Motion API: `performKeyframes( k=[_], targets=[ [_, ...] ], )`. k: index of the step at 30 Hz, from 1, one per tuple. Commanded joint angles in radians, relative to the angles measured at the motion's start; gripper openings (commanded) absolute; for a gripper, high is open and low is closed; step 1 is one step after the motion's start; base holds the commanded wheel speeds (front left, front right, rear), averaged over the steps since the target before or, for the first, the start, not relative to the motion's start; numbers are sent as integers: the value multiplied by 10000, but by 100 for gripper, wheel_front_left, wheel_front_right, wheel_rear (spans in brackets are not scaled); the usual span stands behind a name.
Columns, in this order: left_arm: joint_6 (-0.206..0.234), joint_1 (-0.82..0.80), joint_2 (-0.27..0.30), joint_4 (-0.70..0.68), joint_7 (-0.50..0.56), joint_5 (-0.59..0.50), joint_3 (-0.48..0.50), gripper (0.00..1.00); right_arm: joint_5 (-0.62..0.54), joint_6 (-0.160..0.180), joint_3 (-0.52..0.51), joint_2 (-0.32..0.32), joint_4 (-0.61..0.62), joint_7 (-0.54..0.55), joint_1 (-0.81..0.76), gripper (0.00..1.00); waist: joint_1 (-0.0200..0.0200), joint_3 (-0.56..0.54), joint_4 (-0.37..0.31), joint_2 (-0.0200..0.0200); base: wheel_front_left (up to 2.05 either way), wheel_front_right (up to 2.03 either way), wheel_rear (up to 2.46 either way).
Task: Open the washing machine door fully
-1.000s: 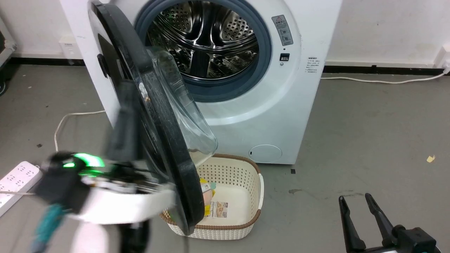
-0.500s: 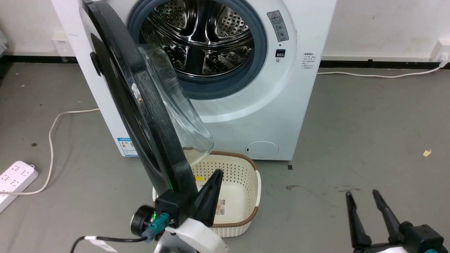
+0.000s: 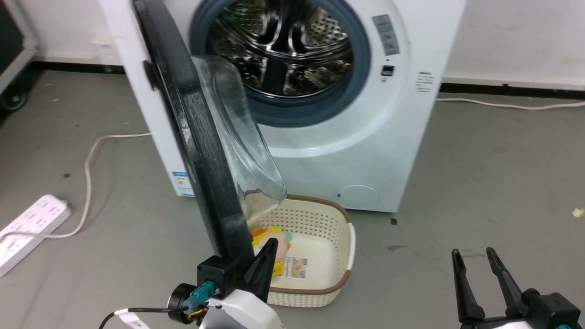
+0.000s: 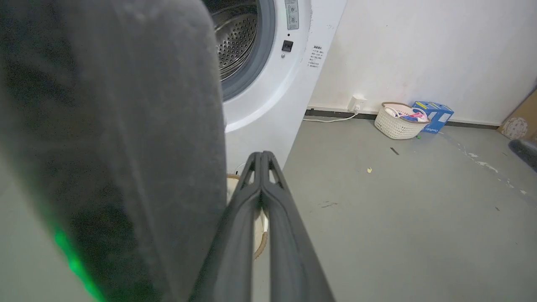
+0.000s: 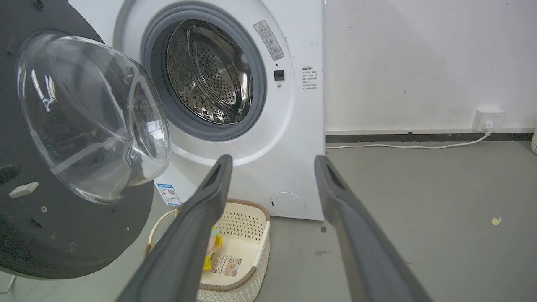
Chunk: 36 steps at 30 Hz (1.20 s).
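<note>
My left claw (image 4: 261, 156) is clenched on nothing, its 2 fingers together just beside the washing machine door (image 3: 201, 137), which stands swung out by the basket (image 3: 305, 299). My right claw (image 3: 473, 251) is spread.

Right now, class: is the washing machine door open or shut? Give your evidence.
Open. The washing machine door stands angled well away from the machine's front, leaving the steel drum exposed. Whether it can open further, cannot tell.

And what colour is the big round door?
The door is black, with a clear glass bowl; best in the right wrist view.
</note>
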<state>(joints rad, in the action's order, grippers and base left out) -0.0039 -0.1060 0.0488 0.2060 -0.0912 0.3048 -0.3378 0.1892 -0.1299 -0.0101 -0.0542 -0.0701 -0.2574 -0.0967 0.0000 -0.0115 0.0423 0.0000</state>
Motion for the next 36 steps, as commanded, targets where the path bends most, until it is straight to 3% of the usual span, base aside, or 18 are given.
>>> performKeyframes(
  k=[1, 12, 18, 24, 26, 36],
  targets=[
    [76, 22, 203, 85, -99, 81, 241, 0, 54, -8, 2, 39, -11, -43, -53, 100, 0, -51, 294, 0, 0, 0, 0],
    [499, 572, 921, -750, 69, 430, 1069, 0, 288, -8, 118, 39, -90, -43, -248, 100, 0, -1, 2206, 0, 0, 0, 0],
    [645, 271, 1505, -944, 304, 675, 1759, 0, 236, -8, 263, 39, -96, -43, -45, 100, 0, 416, 2862, 0, 0, 0, 0],
    [609, -346, 2201, -631, 453, 903, 2423, 0, -18, -8, 451, 39, -143, -43, 236, 100, 0, 1124, 3092, 0, 0, 0, 0],
    [553, -839, 2689, -248, 416, 1081, 2906, 0, -280, -8, 476, 39, -152, -43, 458, 100, 0, 1617, 3042, 0, 0, 0, 0],
    [439, -2223, 4021, 1158, 133, 1495, 4115, 0, -829, -8, 226, -25, -49, -43, 805, 100, 0, 2503, 2802, 0, 0, 0, 0]
  ],
)
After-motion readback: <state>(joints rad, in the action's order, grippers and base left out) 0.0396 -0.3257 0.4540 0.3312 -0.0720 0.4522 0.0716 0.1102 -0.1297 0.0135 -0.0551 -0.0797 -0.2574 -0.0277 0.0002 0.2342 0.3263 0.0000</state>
